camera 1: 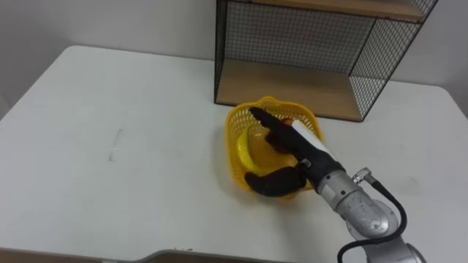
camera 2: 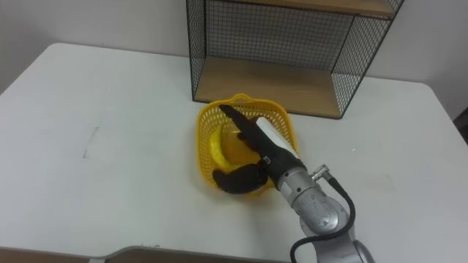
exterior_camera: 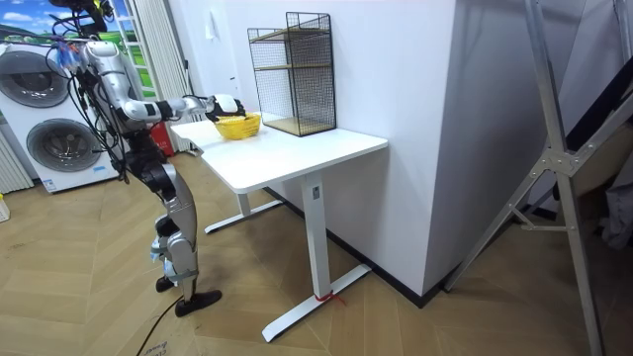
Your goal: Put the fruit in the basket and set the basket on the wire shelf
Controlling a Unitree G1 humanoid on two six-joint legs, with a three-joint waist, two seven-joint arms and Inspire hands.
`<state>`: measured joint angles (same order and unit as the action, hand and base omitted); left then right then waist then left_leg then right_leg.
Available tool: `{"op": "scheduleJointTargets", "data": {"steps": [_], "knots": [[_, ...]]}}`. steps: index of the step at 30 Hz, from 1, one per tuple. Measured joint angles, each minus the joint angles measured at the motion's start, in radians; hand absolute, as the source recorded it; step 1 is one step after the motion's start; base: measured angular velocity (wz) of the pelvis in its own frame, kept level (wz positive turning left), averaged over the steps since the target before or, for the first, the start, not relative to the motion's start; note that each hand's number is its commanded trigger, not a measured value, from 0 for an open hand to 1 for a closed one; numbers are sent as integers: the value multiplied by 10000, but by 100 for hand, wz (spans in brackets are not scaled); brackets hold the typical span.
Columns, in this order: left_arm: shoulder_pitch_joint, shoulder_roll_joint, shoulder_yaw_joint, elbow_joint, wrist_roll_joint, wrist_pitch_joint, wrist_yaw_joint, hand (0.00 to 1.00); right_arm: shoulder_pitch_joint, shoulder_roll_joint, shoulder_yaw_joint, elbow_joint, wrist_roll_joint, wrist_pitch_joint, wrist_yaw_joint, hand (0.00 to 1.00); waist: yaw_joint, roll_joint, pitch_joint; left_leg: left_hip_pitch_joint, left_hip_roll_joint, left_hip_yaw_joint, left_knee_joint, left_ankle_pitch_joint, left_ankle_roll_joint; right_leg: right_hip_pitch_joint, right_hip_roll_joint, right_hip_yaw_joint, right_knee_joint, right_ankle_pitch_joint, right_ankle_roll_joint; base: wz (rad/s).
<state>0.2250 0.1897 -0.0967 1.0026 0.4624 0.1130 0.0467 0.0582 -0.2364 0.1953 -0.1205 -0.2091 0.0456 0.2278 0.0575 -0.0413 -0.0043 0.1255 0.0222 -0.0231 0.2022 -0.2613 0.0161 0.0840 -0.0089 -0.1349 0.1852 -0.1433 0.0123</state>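
Plastic lattice forms the yellow basket [camera 1: 231, 146], round-cornered, on the smooth white table [camera 1: 110, 109] just in front of the wire shelf [camera 1: 292, 36], a black mesh box with wooden boards. The right robot hand [camera 1: 287, 146] is open over the basket, dark fingers and thumb spread apart. A curved yellow fruit [camera 1: 245, 150] lies in the basket under those fingers. Bare tabletop stretches away left of the shelf.

In the room view, the robot stands at the table's end away from the shelf, right arm reaching to the basket.
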Motion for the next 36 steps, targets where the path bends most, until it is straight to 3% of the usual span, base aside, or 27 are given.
{"op": "scheduleJointTargets", "data": {"steps": [4,11,18,23,27,31,36], "knots": [[8,1,-5,81,-5,-203,149,0,-2,-14,-300,-202,1283,-149,-408,0,-2,-184,47,7,-2,13,2,0,1,3,-1,10,-1,0,0,0],[17,-4,2,198,-3,-285,150,0,-1,-27,-597,-200,2584,-151,-653,0,-70,-114,83,-3,2,41,-16,-2,1,-18,5,15,-26,0,0,0],[27,-8,56,198,-1,-283,151,0,-1,-41,-1016,-200,3032,-220,-1049,0,-97,-38,59,8,2,67,-13,-1,1,-20,5,25,-26,0,0,0],[200,-20,122,197,-1,-277,139,0,-1,-73,-1040,-201,3324,-231,-1421,0,-243,93,-29,47,8,114,-12,-1,1,-12,4,48,-8,1,-1,-2],[244,-28,312,191,-14,-299,151,0,0,-88,-1107,-227,3586,-238,-1781,0,-263,131,-36,68,8,146,-5,-1,1,-7,5,86,18,1,-1,-2],[303,-46,565,350,-851,-472,345,0,-2,-106,-1490,-254,4342,-424,-2244,0,-268,122,-31,73,6,133,12,-1,1,18,-3,54,19,2,-3,0],[472,-189,1561,358,-2132,-686,1031,0,7,-158,-2072,-238,4733,-664,-3087,0,-288,106,-2,62,11,100,7,-2,0,24,-7,-16,-6,2,-3,1]]}}
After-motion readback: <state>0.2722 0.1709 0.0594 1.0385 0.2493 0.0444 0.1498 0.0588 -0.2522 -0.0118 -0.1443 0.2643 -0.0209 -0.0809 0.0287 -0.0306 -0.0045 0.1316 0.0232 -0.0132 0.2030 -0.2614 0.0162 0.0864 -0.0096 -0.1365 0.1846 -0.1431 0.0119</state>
